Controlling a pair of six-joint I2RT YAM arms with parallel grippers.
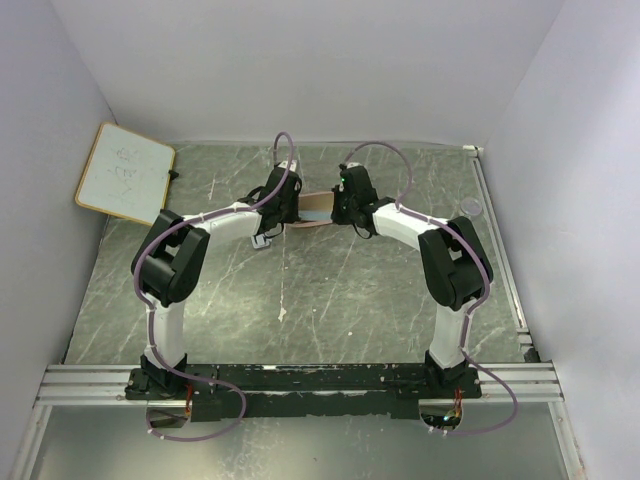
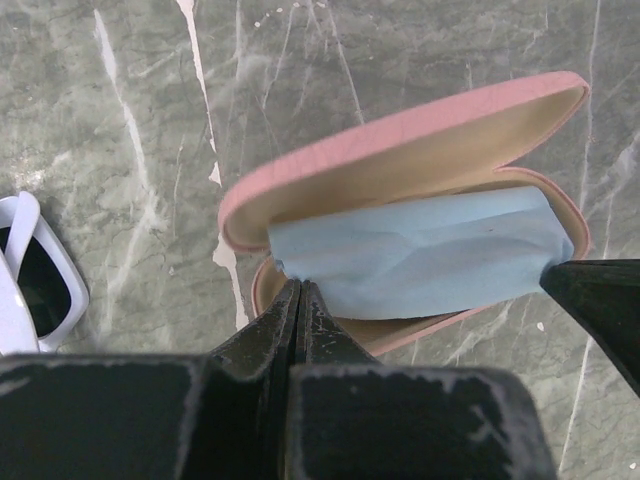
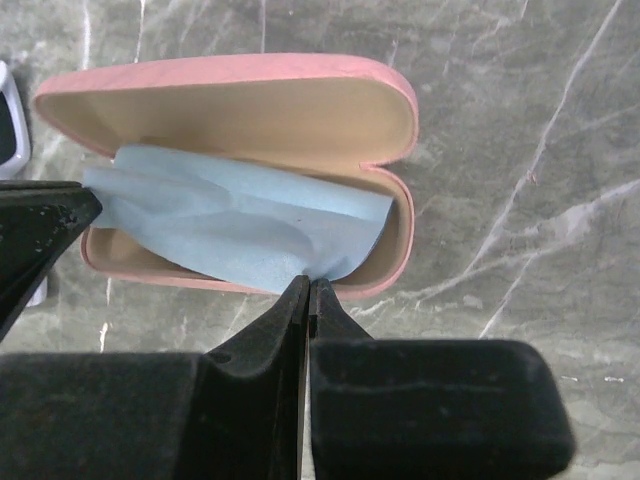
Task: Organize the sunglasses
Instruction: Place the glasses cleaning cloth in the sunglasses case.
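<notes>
The pink case (image 2: 400,140) lies open on the marble table, tan inside, also seen in the right wrist view (image 3: 250,110) and between the arms in the top view (image 1: 316,209). A pale blue cloth (image 2: 420,250) lies stretched over its lower half (image 3: 240,225). My left gripper (image 2: 300,290) is shut on one corner of the cloth. My right gripper (image 3: 310,285) is shut on the opposite corner. The sunglasses (image 2: 35,275), white frame with dark lenses, lie on the table to the left of the case, partly cut off; an edge shows in the right wrist view (image 3: 12,115).
A small whiteboard (image 1: 124,172) lies at the far left of the table. A small clear round object (image 1: 472,207) sits at the right near a metal rail (image 1: 497,240). Walls enclose the table on three sides.
</notes>
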